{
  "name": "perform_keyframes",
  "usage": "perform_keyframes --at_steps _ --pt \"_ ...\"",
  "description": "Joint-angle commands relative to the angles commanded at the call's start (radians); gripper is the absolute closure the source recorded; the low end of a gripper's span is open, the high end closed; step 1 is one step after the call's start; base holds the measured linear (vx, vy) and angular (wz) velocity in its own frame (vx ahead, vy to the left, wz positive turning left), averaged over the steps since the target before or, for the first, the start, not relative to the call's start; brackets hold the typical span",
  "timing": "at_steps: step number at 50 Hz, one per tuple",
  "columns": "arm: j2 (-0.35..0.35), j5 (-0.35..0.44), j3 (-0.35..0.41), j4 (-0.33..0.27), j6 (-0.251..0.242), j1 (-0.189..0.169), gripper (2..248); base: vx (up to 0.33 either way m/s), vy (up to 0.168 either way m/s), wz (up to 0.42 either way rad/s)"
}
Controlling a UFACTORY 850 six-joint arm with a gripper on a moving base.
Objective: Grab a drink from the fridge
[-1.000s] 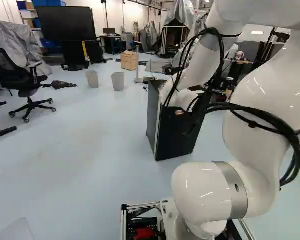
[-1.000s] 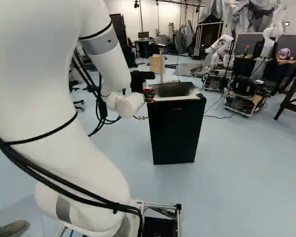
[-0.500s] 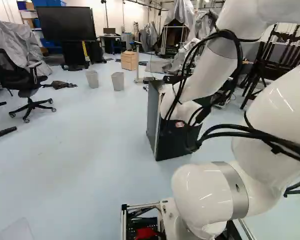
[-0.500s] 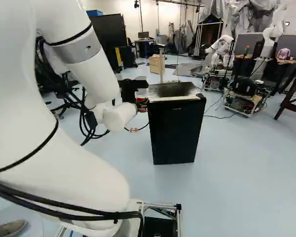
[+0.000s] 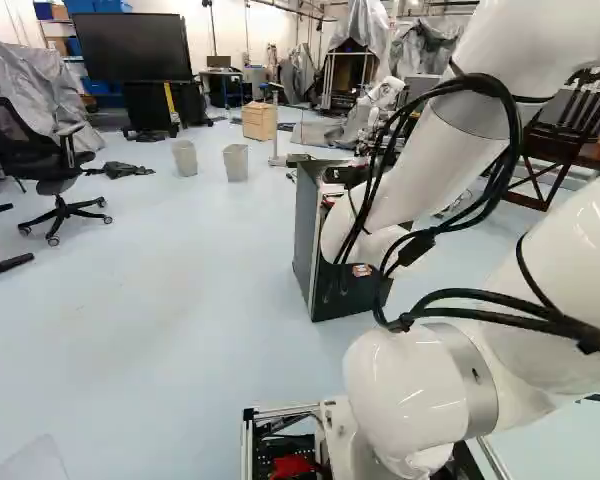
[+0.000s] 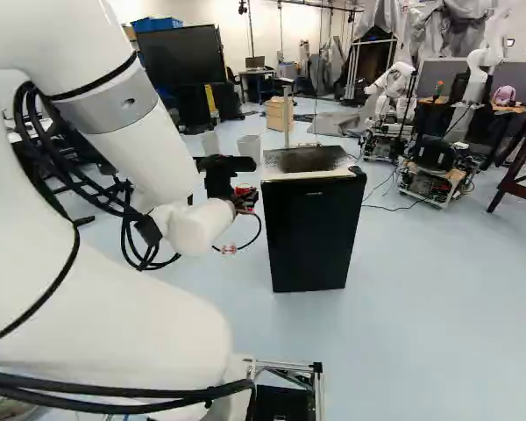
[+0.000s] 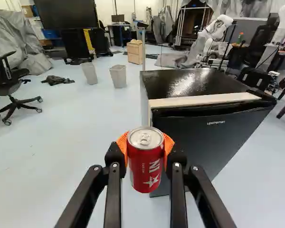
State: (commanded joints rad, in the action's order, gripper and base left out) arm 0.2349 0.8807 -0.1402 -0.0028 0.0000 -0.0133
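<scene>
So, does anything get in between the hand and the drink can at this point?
Nothing visible does. The red can sits between the orange pads of the hand, held from both sides. In the wrist view the fridge stands beyond the can, not between it and the pads.

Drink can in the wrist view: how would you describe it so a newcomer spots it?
Find the black fridge, then the claw beside it. The can is held between the claw's orange pads. Its red side, white star and silver top set it apart from pads and fridge.
</scene>
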Motion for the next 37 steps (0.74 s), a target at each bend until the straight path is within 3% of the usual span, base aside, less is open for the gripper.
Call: perform_keyframes --at_steps 37 --pt "0.044 -0.008 0.053 0.003 0.000 0.013 155 0.000 0.000 0.000"
